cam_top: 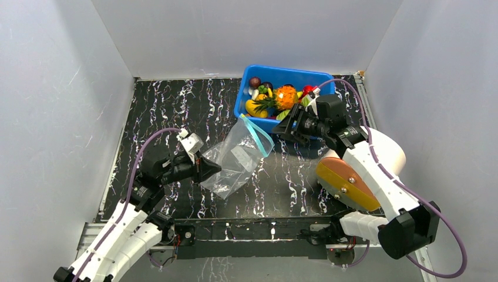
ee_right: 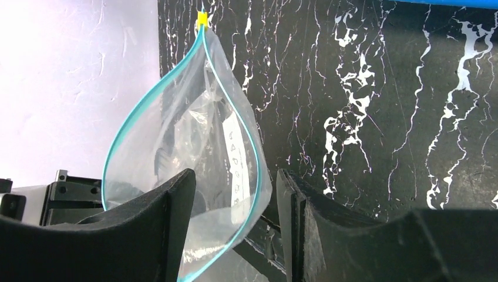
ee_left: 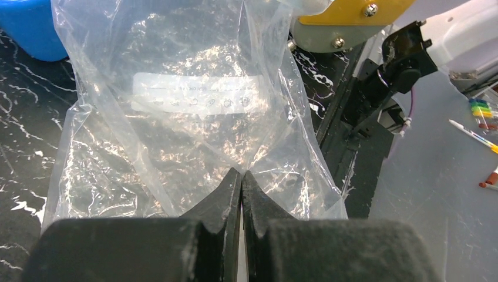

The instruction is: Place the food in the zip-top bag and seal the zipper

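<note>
The clear zip-top bag (cam_top: 236, 157) is held up above the black marble table, its mouth gaping toward the right arm. The teal zipper (cam_top: 261, 133) rims the mouth; in the right wrist view the zipper (ee_right: 124, 132) forms an open loop with a yellow end tab. My left gripper (cam_top: 209, 167) is shut on the bag's lower edge; its fingers (ee_left: 228, 194) meet against the bag (ee_left: 188, 111). My right gripper (cam_top: 282, 130) is open and empty at the mouth, the bag's near rim (ee_right: 249, 147) just beyond its fingertips (ee_right: 176, 200). The food (cam_top: 276, 97), a banana, a pineapple and other pieces, lies in the bin.
The blue bin (cam_top: 311, 78) stands at the back centre-right, just behind the right gripper; its corner shows in the left wrist view (ee_left: 26, 29). A white container with a yellow-orange side stands at the table's right side. Grey walls close in on three sides.
</note>
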Action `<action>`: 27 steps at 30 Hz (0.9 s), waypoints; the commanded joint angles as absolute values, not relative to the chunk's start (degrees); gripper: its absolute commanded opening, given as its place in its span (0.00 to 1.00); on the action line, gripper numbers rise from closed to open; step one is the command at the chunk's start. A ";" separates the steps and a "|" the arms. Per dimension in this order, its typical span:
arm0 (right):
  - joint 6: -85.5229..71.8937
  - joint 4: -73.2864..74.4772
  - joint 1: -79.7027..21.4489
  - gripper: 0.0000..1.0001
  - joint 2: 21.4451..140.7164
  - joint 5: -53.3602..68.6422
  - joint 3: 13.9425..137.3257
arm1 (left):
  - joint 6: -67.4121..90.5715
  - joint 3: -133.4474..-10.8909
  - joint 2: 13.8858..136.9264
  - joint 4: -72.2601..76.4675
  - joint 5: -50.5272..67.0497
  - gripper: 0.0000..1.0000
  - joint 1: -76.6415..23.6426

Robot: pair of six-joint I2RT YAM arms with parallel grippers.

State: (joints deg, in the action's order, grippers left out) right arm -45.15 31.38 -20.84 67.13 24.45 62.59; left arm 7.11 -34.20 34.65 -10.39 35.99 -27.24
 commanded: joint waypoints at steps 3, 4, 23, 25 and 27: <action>-42.92 27.91 -20.50 0.51 69.25 27.25 65.46 | 5.10 -35.98 35.20 -6.57 42.39 0.00 -27.51; -42.14 28.55 -20.56 0.51 69.78 27.39 65.60 | 5.10 -36.06 35.02 -6.33 42.27 0.00 -27.51; -37.15 26.64 -21.31 0.00 70.92 31.56 68.45 | 9.89 -45.42 38.34 -14.97 23.73 0.57 -27.50; -37.43 26.29 -22.26 0.00 70.31 29.19 68.15 | 11.08 -49.58 40.66 -18.17 20.62 0.74 -27.43; -38.16 25.23 -23.27 0.00 69.81 27.50 67.63 | 13.62 -53.53 43.60 -21.47 18.21 0.82 -27.49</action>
State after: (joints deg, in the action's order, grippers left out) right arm -37.58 29.71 -21.37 72.69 31.97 65.78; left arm 9.63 -45.78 39.94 -14.74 26.04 -27.24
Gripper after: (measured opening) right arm 0.010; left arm 0.767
